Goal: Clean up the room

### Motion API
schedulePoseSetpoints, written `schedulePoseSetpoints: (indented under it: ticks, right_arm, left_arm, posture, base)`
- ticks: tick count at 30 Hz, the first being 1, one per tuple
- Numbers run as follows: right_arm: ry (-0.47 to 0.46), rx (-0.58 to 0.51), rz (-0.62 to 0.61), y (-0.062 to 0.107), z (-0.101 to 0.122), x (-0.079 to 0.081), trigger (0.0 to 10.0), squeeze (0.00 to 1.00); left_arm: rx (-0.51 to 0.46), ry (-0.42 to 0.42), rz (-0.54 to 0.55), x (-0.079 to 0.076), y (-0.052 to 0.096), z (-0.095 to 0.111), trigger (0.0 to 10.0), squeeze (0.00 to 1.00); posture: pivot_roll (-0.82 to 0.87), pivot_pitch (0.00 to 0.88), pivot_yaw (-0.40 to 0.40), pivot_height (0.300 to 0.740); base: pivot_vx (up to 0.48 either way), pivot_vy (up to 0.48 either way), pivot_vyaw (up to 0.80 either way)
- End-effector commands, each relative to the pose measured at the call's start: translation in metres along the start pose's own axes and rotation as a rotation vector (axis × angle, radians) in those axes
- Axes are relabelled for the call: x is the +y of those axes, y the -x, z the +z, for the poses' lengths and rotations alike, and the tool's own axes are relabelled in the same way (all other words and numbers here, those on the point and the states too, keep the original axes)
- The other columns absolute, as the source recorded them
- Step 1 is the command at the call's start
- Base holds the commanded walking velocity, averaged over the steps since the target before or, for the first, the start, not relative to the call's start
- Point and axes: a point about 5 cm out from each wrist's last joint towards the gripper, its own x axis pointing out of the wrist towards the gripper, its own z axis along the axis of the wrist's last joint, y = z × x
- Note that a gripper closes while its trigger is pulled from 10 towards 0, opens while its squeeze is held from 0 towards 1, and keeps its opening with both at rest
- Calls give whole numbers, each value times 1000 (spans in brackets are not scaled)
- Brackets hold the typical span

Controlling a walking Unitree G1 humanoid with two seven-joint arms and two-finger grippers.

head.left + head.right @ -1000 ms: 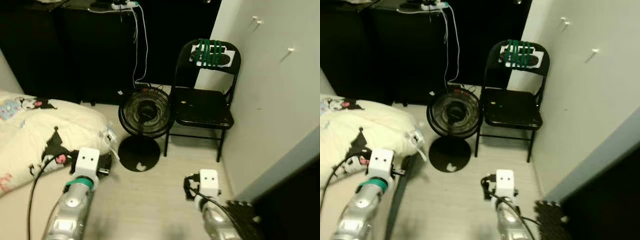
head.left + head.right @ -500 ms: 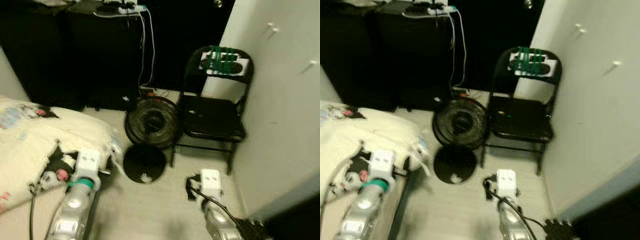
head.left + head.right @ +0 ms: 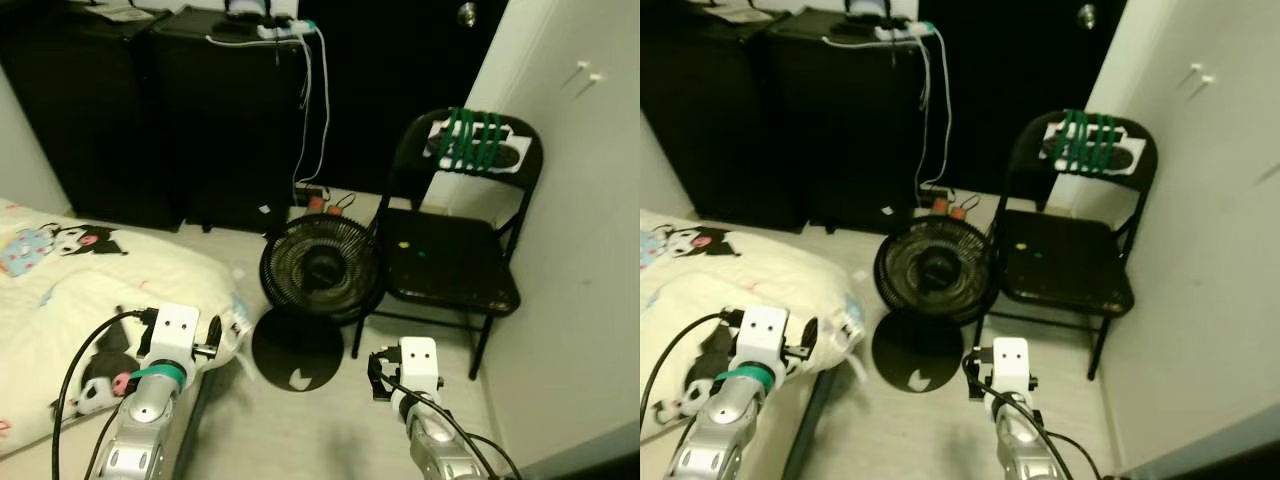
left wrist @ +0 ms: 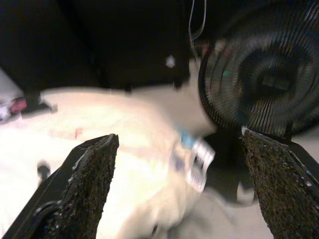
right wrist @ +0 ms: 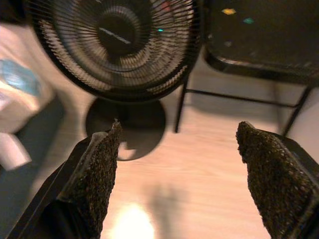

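The fan (image 3: 320,270) has a black wire grille and a matt base. The chair (image 3: 450,265) is black painted metal with a faint sheen. The quilt (image 3: 70,290) is soft printed cloth. The floor (image 5: 199,169) is smooth pale wood. The fingers (image 5: 97,174) carry rough, gritty black pads.

I can read no lettering anywhere: the white tag (image 4: 199,158) hanging at the corner of the cartoon-printed quilt (image 3: 60,290) carries print too blurred to make out, and the white patch on the black fan's base (image 3: 297,378) shows no words.
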Motion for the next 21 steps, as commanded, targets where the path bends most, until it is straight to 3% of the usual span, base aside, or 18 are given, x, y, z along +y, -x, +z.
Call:
schedulePoseSetpoints:
  ticks: [1, 2, 5, 6, 8, 9, 21]
  right_arm:
    - [52, 96, 34, 4, -20, 4, 10000, 0]
    - [79, 136, 34, 6, -28, 3, 10000, 0]
    - [79, 136, 34, 6, -28, 3, 10000, 0]
    - [99, 181, 22, 8, -37, 0, 10000, 0]
    - [99, 181, 22, 8, -37, 0, 10000, 0]
    - [101, 231, 9, 11, -46, -2, 10000, 0]
    - [99, 305, 12, 21, -65, 4, 10000, 0]
  left_arm:
    - [132, -23, 0, 0, 9, -34, 10000, 0]
    - [182, -25, -2, 0, 12, -46, 10000, 0]
    - [182, -25, -2, 0, 12, -46, 10000, 0]
    - [258, -13, -7, -3, 16, -62, 10000, 0]
    - [258, -13, -7, -3, 16, -62, 10000, 0]
    - [311, -32, -28, -6, 19, -74, 10000, 0]
    - [354, -63, -81, -14, 22, -85, 10000, 0]
  posture:
    - [69, 0, -29, 740]
    - [69, 0, -29, 740]
    - [69, 0, -29, 740]
    - [82, 0, -38, 740]
    - [82, 0, -38, 740]
    - [82, 0, -41, 740]
    - [74, 0, -11, 740]
  base:
    - [0, 0, 800]
    - [0, 0, 800]
    - [0, 0, 800]
    - [0, 0, 800]
    - [0, 0, 800]
    - [0, 0, 800]
    - [0, 0, 800]
